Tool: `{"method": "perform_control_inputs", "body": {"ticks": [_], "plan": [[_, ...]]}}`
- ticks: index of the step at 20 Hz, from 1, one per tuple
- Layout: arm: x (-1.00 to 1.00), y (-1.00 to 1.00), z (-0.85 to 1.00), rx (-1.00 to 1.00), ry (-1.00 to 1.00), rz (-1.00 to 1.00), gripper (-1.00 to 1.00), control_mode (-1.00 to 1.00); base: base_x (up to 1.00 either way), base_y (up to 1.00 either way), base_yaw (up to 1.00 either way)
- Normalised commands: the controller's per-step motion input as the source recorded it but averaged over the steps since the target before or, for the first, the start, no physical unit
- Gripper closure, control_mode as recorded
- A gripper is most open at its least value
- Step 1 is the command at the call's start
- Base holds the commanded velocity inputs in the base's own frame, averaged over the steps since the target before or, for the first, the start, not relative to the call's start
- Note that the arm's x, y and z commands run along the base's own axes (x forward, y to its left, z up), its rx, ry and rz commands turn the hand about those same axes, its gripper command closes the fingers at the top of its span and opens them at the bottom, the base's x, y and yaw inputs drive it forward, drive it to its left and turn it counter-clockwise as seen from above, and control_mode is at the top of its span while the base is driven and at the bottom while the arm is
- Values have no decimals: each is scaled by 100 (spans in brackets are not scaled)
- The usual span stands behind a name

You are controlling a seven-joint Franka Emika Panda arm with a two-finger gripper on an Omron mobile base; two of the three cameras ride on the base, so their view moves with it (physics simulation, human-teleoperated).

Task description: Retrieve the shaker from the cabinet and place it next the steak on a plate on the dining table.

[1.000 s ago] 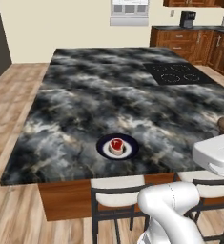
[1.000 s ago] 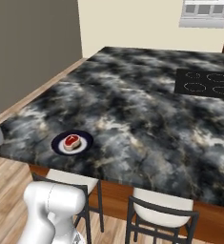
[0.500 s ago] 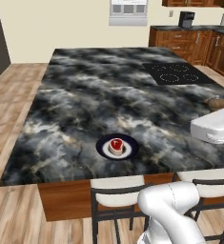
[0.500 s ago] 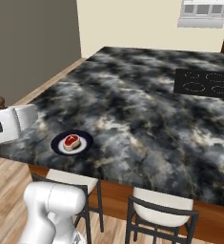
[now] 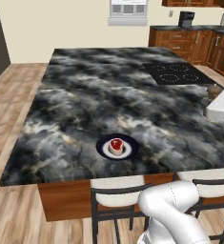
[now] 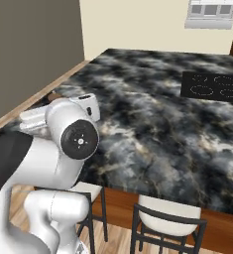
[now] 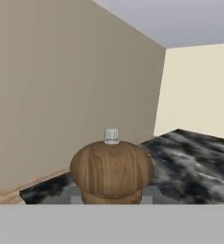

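Kitchen, even light, cream walls. Window centred on the far wall. Wood plank floor around the island; black-grey marbled tabletop, black cooktop set in its far right part. Two cushioned stools at its near edge. Low reddish-brown drawer units right of the window, black coffee machine on them. Dark grey wall left of the island.

No readable text, label, brand, number or sign is showing on anything in these views; every surface is appearing plain or merely patterned.
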Motion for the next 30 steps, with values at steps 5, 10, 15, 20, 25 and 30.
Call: {"method": "perform_control_inputs", "body": {"ticks": [5, 10, 15, 20, 25, 30], "plan": [[83, -48, -17, 1, 0, 35, 100, -100, 0, 0, 0], [66, -22, -30, 3, 0, 22, 100, -100, 0, 0, 0], [45, -1, -44, 0, 3, 23, 100, -100, 0, 0, 0], [40, 0, -56, 3, 0, 9, 100, -100, 0, 0, 0], [35, 0, -60, 1, 0, 1, 100, -100, 0, 0, 0], [29, 1, -53, 0, 0, 0, 100, -100, 0, 0, 0]]}}
